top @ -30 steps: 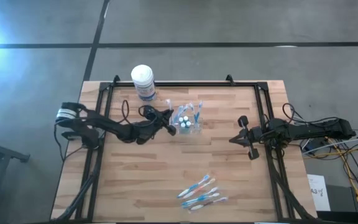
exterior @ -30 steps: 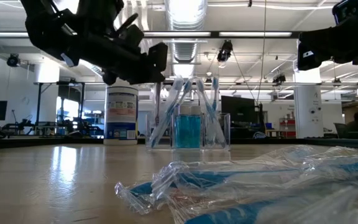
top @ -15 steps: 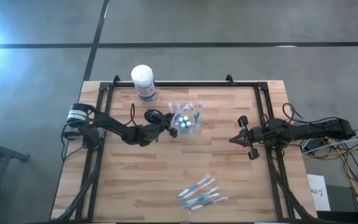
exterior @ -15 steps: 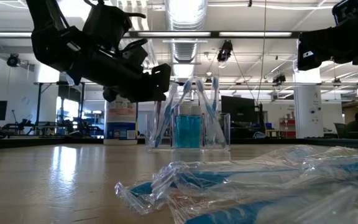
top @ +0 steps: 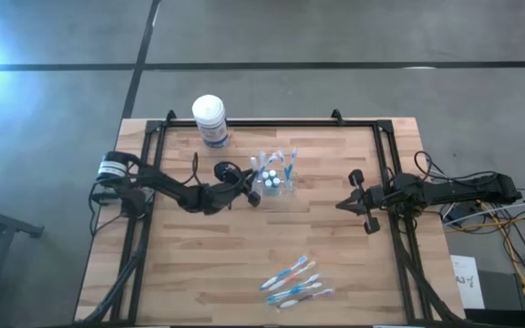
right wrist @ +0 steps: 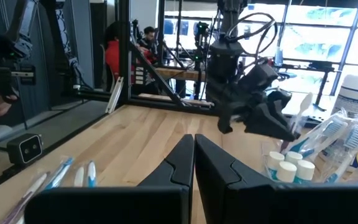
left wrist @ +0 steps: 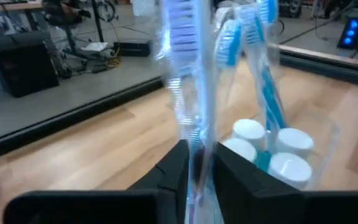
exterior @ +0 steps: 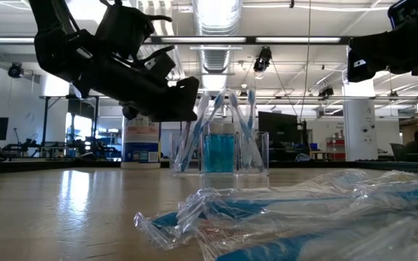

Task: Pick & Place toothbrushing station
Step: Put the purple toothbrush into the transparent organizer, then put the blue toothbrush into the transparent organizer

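Note:
A small clear cup (top: 277, 179) stands at the table's far middle. It holds several blue-white toothbrushes, heads up, and four white-capped tubes (left wrist: 272, 149). My left gripper (top: 252, 189) is right at the cup's left side, opening on one wrapped toothbrush (left wrist: 188, 74). Several more wrapped toothbrushes (top: 292, 282) lie flat near the table's front edge. My right gripper (top: 342, 204) hangs shut over the right part of the table, away from the cup, with nothing between its fingers. My left gripper is letting go of the wrapped toothbrush, its handle (left wrist: 197, 146) still between the two fingers. The fingers come nearly level from the table's left and lie across the handle. The toothbrush stands steeply, head up above the fingers. They hide its lower end.
A white-lidded canister with a blue label (top: 211, 118) stands at the far edge, left of the cup. A black frame (top: 272, 123) runs along the table's far, left and right sides. Bare wood lies between the cup and the loose toothbrushes.
My left gripper has sunk a little beside the cup with the toothbrush, staying at the cup's left side, and is still moving slowly. The right arm has not moved.

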Motion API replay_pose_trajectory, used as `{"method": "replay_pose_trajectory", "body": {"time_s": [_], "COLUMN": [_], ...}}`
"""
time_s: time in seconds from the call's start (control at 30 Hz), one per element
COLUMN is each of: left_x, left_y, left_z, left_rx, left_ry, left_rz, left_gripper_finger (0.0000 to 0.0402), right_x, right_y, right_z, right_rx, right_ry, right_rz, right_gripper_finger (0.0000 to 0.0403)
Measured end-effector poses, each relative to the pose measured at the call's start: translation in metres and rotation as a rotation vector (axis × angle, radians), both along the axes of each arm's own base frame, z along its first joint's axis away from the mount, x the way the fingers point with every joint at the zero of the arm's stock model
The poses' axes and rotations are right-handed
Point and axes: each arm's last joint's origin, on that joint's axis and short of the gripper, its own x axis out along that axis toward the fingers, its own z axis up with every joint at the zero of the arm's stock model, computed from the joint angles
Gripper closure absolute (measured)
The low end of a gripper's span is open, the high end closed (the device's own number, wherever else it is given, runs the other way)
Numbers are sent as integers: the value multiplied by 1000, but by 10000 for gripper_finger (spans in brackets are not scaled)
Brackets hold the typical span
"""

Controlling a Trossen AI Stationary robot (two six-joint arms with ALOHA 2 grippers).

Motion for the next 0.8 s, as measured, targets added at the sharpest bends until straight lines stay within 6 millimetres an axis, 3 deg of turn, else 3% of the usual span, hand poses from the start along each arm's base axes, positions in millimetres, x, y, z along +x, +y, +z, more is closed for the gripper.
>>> {"method": "replay_pose_trajectory", "body": {"time_s": [0.5, 0.67, 0.8], "left_x": [-21, -34, -35], "left_y": [-3, -25, -54], "left_z": [53, 80, 93], "left_rx": [3, 0, -19], "left_ry": [15, -57, 9], "left_rz": [-26, -155, -260], "left_gripper_finger": [236, 229, 270], "right_x": [0, 0, 0], "right_y": [0, 0, 0], "right_z": [0, 0, 0], "right_rx": [0, 3, 3], "right_ry": [-1, 1, 4], "right_rz": [1, 1, 1], "right_gripper_finger": [394, 394, 394]}}
